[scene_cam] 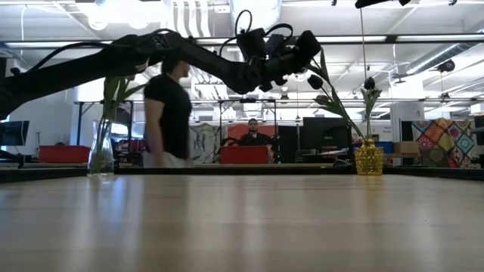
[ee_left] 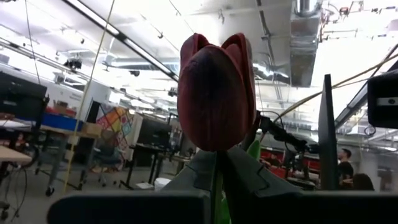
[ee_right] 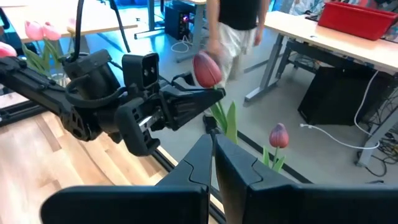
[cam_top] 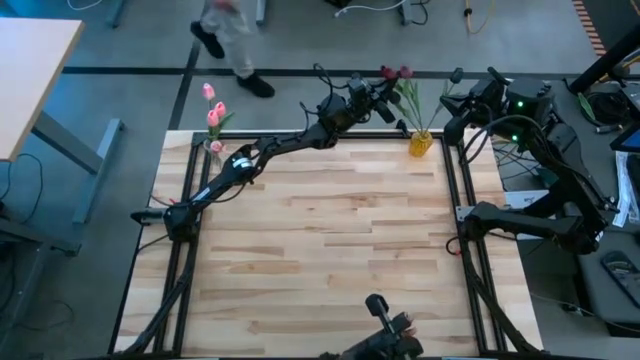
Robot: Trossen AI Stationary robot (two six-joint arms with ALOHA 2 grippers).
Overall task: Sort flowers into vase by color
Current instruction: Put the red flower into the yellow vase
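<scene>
Tulips are split between two vases at the far edge of the worktop [cam_top: 330, 230]: pink tulips [cam_top: 213, 112] stand in a clear glass vase [scene_cam: 100, 155] at the far left corner, and maroon ones lean out of a yellow vase [cam_top: 421, 143] at the far right. Left tool [cam_top: 385, 98] is stretched across the far edge, raised above the yellow vase, its fingers pinching the green stem of a maroon tulip [ee_left: 214, 99]; the flower head stands just beyond the fingertips, and the stem slopes from the tool toward the yellow vase in the low view. A second maroon tulip [ee_right: 278, 135] sits lower, just beside the held one. Right tool [ee_right: 214, 146] is raised near the far right corner, close to the left tool and pointing at it, fingers pressed together with nothing between them. A person [scene_cam: 168, 113] in a black shirt walks past on the floor beyond the worktop.
</scene>
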